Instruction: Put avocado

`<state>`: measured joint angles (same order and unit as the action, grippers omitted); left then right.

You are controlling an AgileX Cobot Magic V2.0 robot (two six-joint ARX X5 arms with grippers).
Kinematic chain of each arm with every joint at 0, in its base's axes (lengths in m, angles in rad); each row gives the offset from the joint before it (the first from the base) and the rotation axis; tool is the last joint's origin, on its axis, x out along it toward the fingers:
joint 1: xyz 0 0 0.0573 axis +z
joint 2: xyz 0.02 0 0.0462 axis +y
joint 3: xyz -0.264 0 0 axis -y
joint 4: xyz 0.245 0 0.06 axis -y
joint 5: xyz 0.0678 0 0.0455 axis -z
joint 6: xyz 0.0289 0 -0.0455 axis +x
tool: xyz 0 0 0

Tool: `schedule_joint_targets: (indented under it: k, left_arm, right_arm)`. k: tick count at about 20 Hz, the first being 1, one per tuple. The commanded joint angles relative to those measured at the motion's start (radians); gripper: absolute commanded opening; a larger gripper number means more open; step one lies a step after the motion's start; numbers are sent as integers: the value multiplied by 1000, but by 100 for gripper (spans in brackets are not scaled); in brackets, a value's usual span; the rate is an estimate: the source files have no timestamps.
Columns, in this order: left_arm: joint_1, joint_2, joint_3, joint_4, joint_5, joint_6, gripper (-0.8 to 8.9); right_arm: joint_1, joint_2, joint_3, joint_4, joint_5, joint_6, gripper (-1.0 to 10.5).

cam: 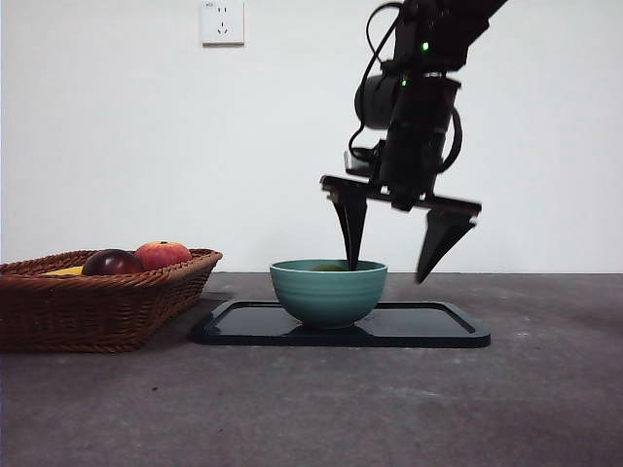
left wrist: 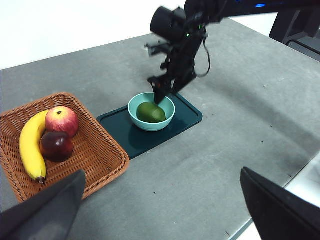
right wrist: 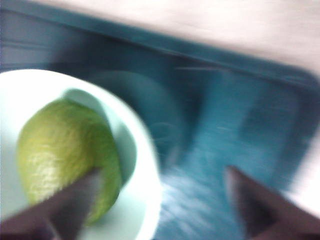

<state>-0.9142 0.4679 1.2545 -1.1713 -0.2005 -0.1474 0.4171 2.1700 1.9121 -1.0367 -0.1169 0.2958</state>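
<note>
Avocado (left wrist: pixel 150 112) lying in teal bowl (left wrist: pixel 168 118) on dark tray (left wrist: pixel 187 119), right gripper (cam: pixel 394 248) spread wide above, 1 jaw dipping inside rim, left gripper (left wrist: pixel 160 207) wide, empty, well apart

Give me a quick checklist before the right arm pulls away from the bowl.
1. Avocado inside the teal bowl: ok.
2. Right gripper open, not holding the fruit: ok.
3. One of its fingers clear of the bowl rim: not ok, its tip dips inside.
4. Bowl sitting upright on the dark tray: ok.
5. Left gripper waiting well away: ok.
6. Finger touching the avocado: cannot tell.
</note>
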Motion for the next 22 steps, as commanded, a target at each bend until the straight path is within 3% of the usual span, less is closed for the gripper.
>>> schedule_joint_targets:
  k: [1, 4, 6, 8, 13, 20, 22]
  left_arm:
    - [-9, 6, 11, 12, -2, -3, 500]
    - [-9, 6, 11, 12, -2, -3, 500]
    - [-9, 6, 11, 12, -2, -3, 500]
    - [-9, 6, 11, 12, -2, -3, 500]
    - [-9, 6, 11, 13, -2, -3, 500]
    - [-9, 6, 11, 17, -2, -3, 500]
    - [-9, 6, 11, 16, -2, -3, 500]
  right_arm:
    - [-2, -66, 96, -71, 59, -36, 603]
    - [41, -246, 107, -143, 93, -93, 603]
    - [90, -382, 101, -225, 212, -115, 602]
    - [125, -479, 87, -293, 265, -115, 603]
    - [245, -793, -176, -309, 342, -113, 602]
    - [440, -1338, -742, -124, 343, 85, 602]
    - [477, -1484, -871, -71, 343, 112, 602]
